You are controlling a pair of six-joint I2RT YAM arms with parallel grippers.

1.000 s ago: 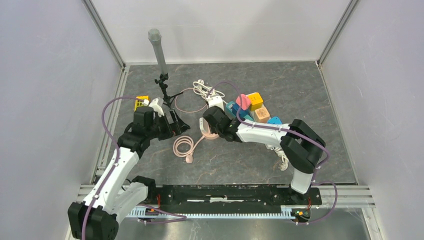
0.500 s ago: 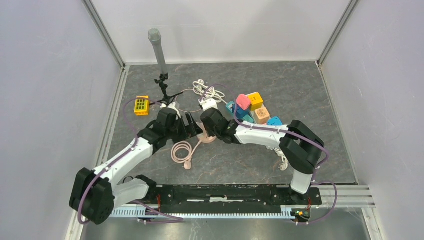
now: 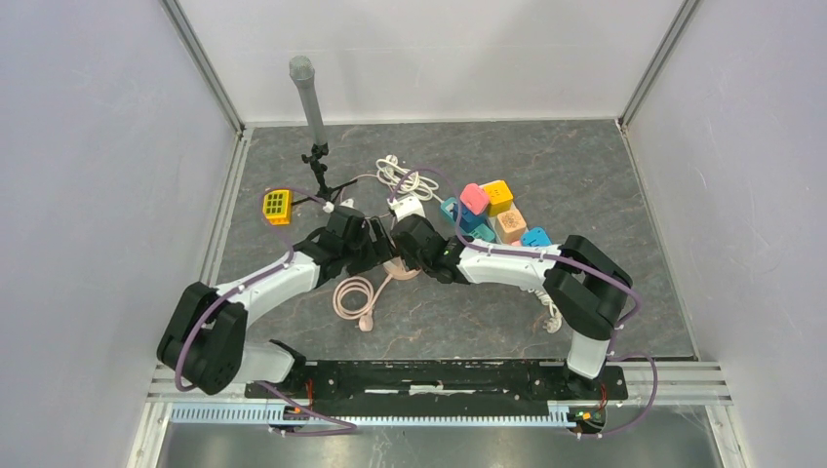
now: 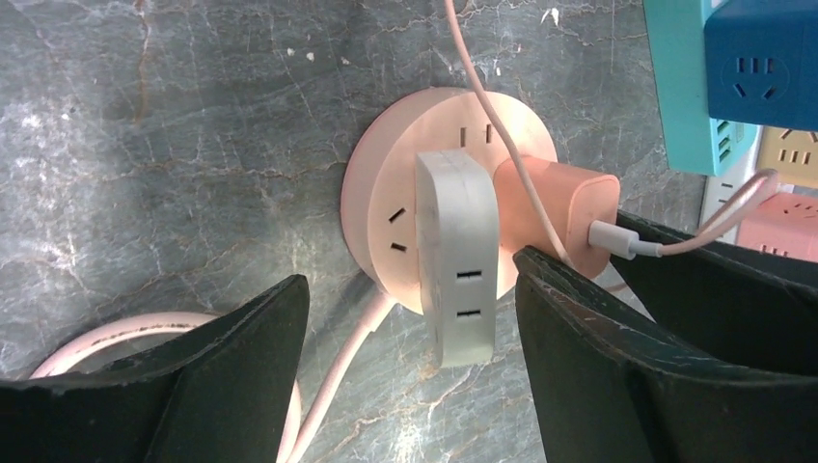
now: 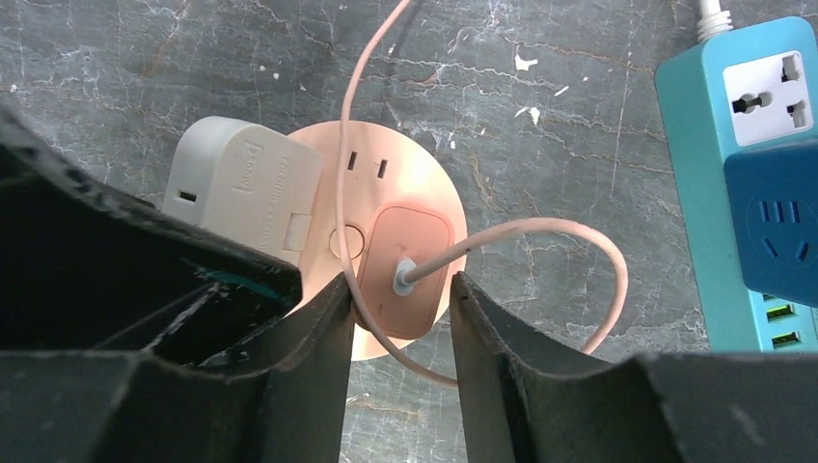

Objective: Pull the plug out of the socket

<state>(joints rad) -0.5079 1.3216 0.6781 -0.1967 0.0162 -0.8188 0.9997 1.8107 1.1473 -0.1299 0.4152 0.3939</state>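
Left gripper (image 4: 410,367), jaws apart, straddles the grey adapter (image 4: 457,256) plugged at 9 o'clock on the round pink socket (image 4: 386,207) mid-table. Right gripper (image 5: 397,323), at 3 o'clock, closes on the pink plug (image 5: 403,270), a rounded block trailing a thin cable (image 5: 588,256).

I get bright, even light from above; the grey tabletop (image 3: 585,185) shows only soft, short shadows. In the left wrist view the round pink socket (image 4: 386,193) is sharp, with pale glare on the stone left of it. Nearer than the socket, the black fingers (image 5: 289,405) look slightly soft, perhaps out of focus.
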